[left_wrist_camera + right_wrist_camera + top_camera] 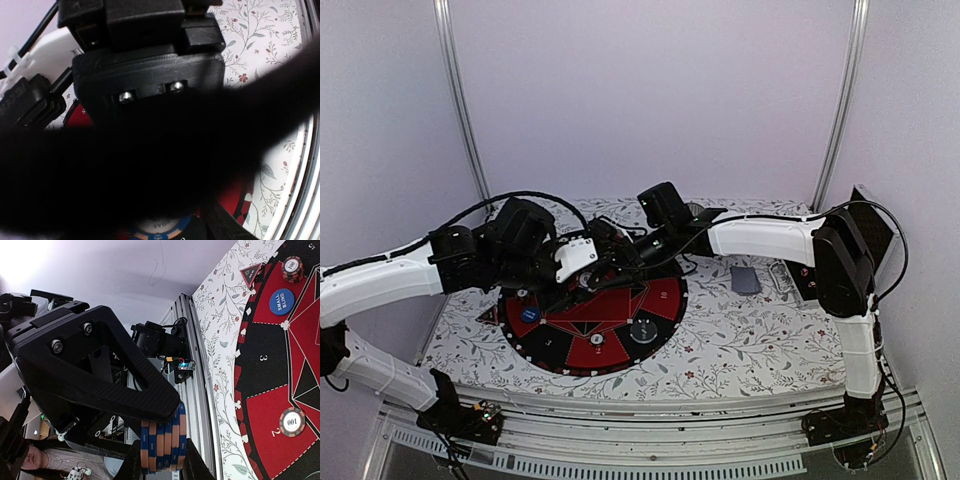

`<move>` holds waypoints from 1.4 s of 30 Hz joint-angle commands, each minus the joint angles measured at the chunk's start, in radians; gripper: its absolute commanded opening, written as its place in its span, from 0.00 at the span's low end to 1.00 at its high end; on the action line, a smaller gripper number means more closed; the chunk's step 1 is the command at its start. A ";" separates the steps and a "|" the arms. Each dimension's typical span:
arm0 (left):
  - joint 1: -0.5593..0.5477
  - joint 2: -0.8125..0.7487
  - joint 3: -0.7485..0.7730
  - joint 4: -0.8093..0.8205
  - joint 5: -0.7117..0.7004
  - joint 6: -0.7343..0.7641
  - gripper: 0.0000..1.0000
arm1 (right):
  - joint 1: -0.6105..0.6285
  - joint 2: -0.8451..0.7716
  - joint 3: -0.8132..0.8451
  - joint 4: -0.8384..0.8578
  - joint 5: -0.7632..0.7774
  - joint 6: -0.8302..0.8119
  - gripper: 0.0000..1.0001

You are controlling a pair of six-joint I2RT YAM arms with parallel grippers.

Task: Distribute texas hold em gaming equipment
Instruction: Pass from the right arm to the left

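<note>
Two arms lean in from either side and meet over the far part of the big round red-and-black mat (665, 300), which lies on the flower-patterned table (750, 350). The left arm (380, 280) reaches in from the left and the right arm (760, 238) from the right. Their wrists crowd so close that from above I can't separate the fingers. The right gripper (162, 452) is closed on a stack of blue-and-orange chips (162, 437), gripped side by side between its two fingers. The left gripper (590, 283) sits just beside it. Its own camera is almost wholly blocked by something dark and blurred, so I cannot tell whether it has anything between its part-open jaws. A blue-and-orange chip edge (159, 229) shows at the bottom of that view, possibly part of the same stack. A grey-blue deck of cards (745, 279) lies flat on the cloth to the right of the mat, apart from both grippers. On the mat itself rest a blue disc marked SMALL BLIND (281, 301), a short dark stack of chips (292, 268) near the rim, and a single chip marked 100 (292, 421) on a red segment.
</note>
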 commanded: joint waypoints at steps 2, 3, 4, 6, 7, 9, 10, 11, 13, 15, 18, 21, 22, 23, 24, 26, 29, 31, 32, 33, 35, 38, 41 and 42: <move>0.009 0.019 0.006 0.033 -0.025 0.027 0.58 | 0.003 0.006 0.033 0.007 -0.007 -0.014 0.02; 0.011 0.022 0.005 0.034 -0.027 0.029 0.58 | 0.003 0.005 0.033 0.006 -0.009 -0.015 0.02; 0.012 0.025 0.004 0.034 -0.027 0.030 0.57 | 0.003 0.004 0.033 0.005 -0.009 -0.016 0.02; 0.013 0.031 0.006 0.034 -0.025 0.034 0.57 | 0.003 0.004 0.033 0.005 -0.009 -0.016 0.02; 0.013 0.033 0.007 0.034 -0.026 0.036 0.56 | 0.003 0.005 0.033 0.004 -0.010 -0.018 0.02; 0.014 0.036 0.009 0.034 -0.029 0.039 0.53 | 0.002 0.005 0.033 0.003 -0.010 -0.017 0.02; 0.015 0.037 0.009 0.034 -0.027 0.040 0.52 | 0.003 0.006 0.033 0.004 -0.010 -0.018 0.02; 0.015 0.036 0.008 0.034 -0.022 0.043 0.50 | 0.003 0.006 0.033 0.004 -0.011 -0.019 0.02; 0.016 0.037 0.006 0.034 -0.015 0.045 0.46 | 0.003 0.004 0.034 0.003 -0.012 -0.018 0.02; 0.016 0.035 0.005 0.034 -0.010 0.046 0.38 | 0.003 0.005 0.034 0.004 -0.012 -0.018 0.02; 0.018 0.032 0.002 0.035 0.002 0.045 0.19 | 0.003 0.008 0.036 0.004 -0.011 -0.018 0.02; 0.018 0.026 -0.005 0.044 0.004 0.041 0.03 | 0.003 0.010 0.037 0.004 -0.009 -0.017 0.02; 0.018 0.025 -0.009 0.048 0.002 0.039 0.00 | 0.003 0.009 0.037 0.004 -0.007 -0.017 0.02; 0.017 0.022 -0.012 0.052 0.000 0.034 0.00 | 0.003 0.009 0.037 0.004 -0.006 -0.017 0.02; 0.018 0.020 -0.017 0.057 0.001 0.032 0.00 | 0.001 0.009 0.038 0.004 -0.002 -0.017 0.02; 0.018 0.015 -0.027 0.063 0.001 0.023 0.00 | -0.001 0.007 0.038 0.004 0.005 -0.017 0.05; 0.021 0.011 -0.038 0.072 -0.021 -0.012 0.00 | -0.019 -0.003 0.022 0.002 0.034 -0.012 0.40; 0.032 0.012 -0.044 0.070 -0.035 -0.043 0.00 | -0.036 -0.021 0.005 0.001 0.065 -0.013 0.55; 0.038 0.012 -0.049 0.068 -0.038 -0.059 0.00 | -0.044 -0.031 -0.005 -0.002 0.086 -0.015 0.62; 0.045 0.012 -0.055 0.066 -0.038 -0.079 0.00 | -0.052 -0.040 -0.015 -0.003 0.100 -0.019 0.67; 0.062 0.011 -0.069 0.062 -0.031 -0.122 0.00 | -0.069 -0.056 -0.031 -0.011 0.116 -0.028 0.73; 0.092 0.011 -0.090 0.049 -0.001 -0.222 0.00 | -0.096 -0.083 -0.055 -0.022 0.149 -0.043 0.83; 0.132 0.015 -0.137 0.045 -0.017 -0.402 0.00 | -0.125 -0.111 -0.080 -0.045 0.194 -0.067 0.85; 0.147 0.016 -0.157 0.043 -0.037 -0.470 0.00 | -0.132 -0.122 -0.085 -0.056 0.213 -0.079 0.87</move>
